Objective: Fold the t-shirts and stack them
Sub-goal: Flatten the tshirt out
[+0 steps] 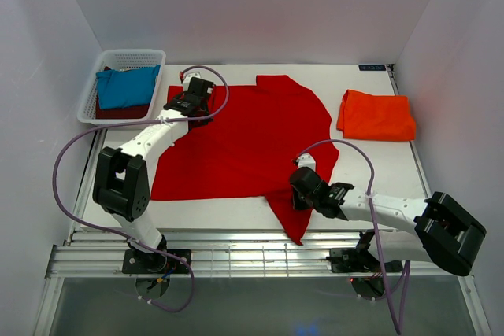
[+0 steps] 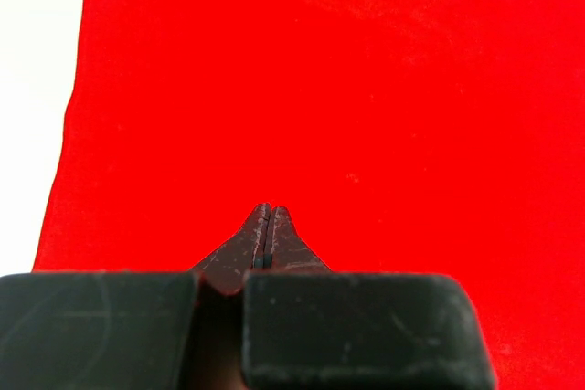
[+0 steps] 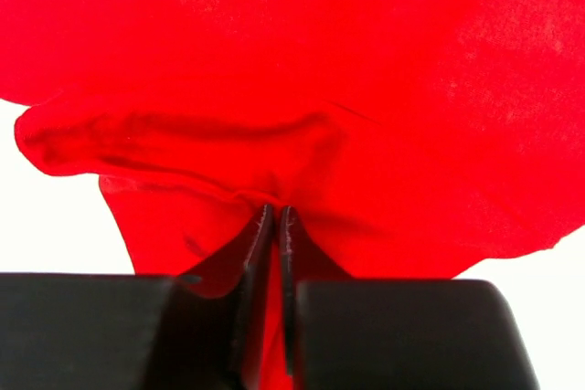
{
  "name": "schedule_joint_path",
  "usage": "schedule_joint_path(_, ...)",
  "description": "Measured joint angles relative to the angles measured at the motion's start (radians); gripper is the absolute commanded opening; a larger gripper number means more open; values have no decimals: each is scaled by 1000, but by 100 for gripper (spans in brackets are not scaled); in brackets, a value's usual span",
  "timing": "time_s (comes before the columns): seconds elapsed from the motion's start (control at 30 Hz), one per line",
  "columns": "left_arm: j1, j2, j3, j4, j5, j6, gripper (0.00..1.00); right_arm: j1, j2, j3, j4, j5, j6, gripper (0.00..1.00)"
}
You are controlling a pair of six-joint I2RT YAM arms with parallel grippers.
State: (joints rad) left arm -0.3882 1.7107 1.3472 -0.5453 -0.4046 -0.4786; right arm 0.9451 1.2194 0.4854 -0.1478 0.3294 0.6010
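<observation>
One red t-shirt [image 1: 236,143], one orange t-shirt [image 1: 376,116], one teal [image 1: 127,86], one maroon [image 1: 122,111], one basket [image 1: 134,54]

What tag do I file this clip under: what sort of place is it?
Probably a lab test cell: plain white walls boxing in a white table, robot arms on a metal rail, a red t-shirt spread out.
</observation>
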Motion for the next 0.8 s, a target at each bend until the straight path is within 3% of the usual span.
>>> schedule_joint_path(0.27, 0, -10, 0, 0, -6, 0, 0, 43, -35, 8, -51, 16, 2, 8)
schedule_joint_path(0.47, 0, -10, 0, 0, -6, 0, 0, 142, -46, 113, -154, 32, 2, 8)
schedule_joint_path(0.8, 0, -10, 0, -1, -4, 0, 0, 297, 130, 211, -254, 64, 45, 8)
